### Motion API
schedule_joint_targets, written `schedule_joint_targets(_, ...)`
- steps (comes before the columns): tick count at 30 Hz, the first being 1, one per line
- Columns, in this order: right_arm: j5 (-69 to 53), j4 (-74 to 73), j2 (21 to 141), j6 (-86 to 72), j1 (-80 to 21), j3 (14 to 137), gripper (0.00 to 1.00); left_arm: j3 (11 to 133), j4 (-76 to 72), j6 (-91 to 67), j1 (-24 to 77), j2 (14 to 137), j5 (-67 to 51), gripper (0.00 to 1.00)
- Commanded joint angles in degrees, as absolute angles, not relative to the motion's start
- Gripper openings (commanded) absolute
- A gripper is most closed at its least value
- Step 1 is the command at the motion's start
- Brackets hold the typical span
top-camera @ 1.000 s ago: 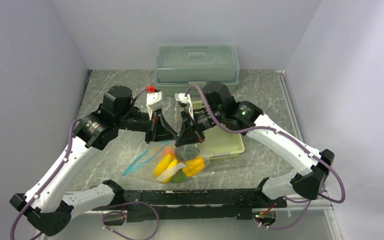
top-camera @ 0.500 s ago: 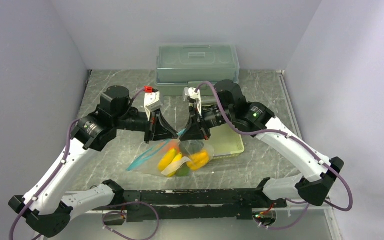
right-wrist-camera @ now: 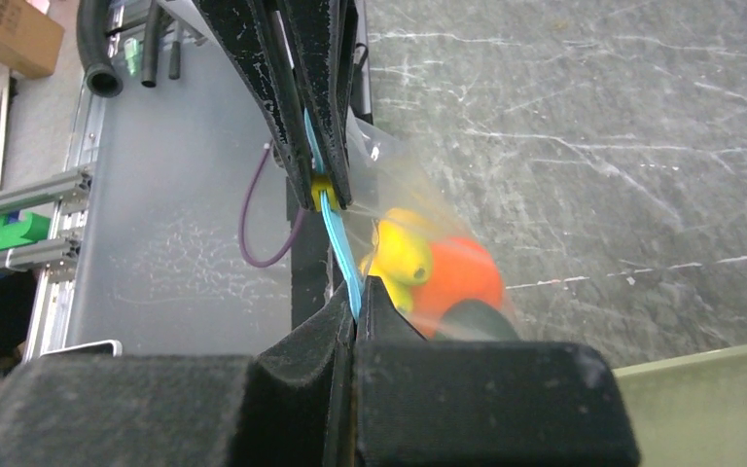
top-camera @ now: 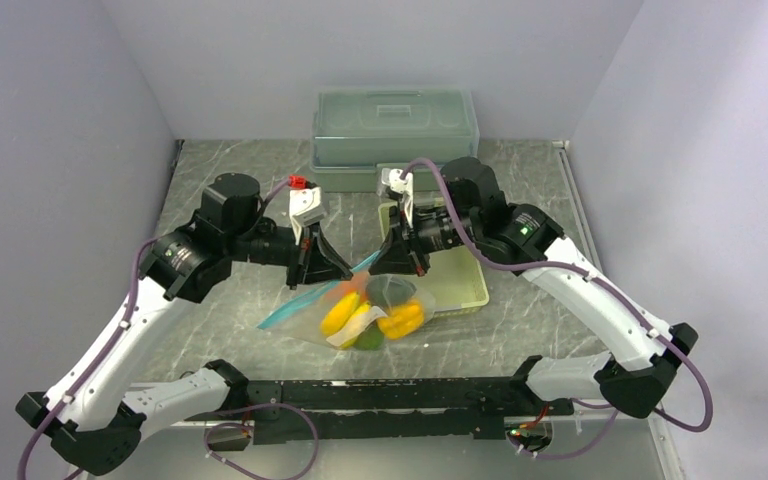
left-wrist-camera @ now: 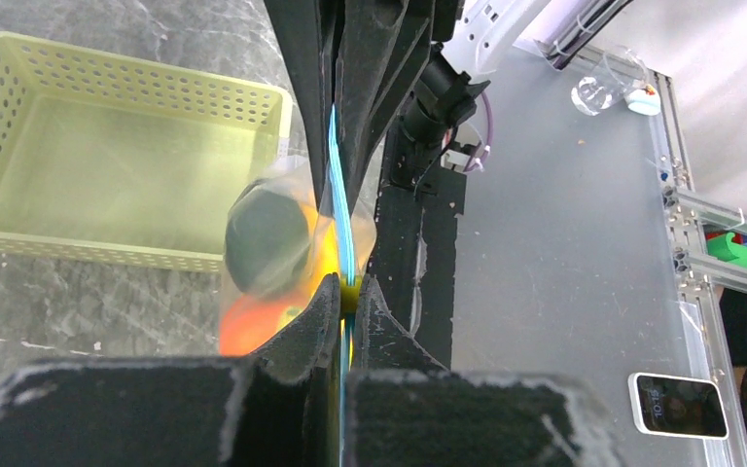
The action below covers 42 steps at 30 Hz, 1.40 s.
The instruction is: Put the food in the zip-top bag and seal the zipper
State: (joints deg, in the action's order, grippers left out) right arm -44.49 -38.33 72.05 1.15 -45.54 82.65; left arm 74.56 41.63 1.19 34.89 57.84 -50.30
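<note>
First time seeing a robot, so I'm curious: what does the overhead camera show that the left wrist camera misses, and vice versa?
Only overhead: the big lidded box at the back. Only left wrist: a small yellow piece on the teal zipper, pinched by the left gripper. Both: the clear bag holding the food, and the pale green basket.

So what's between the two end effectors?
The teal zipper of the bag runs from the left end effector to the right end effector, both shut on it. Both wrist views show it.
</note>
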Motion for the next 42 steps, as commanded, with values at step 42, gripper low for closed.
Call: schedule_joint_targets(42, -26.0, -40.1, 61.5, -6.5, -30.2, 92.7, 0.0, 74.2, 48.8, 4.2, 35.0, 53.6, -41.4, 0.0)
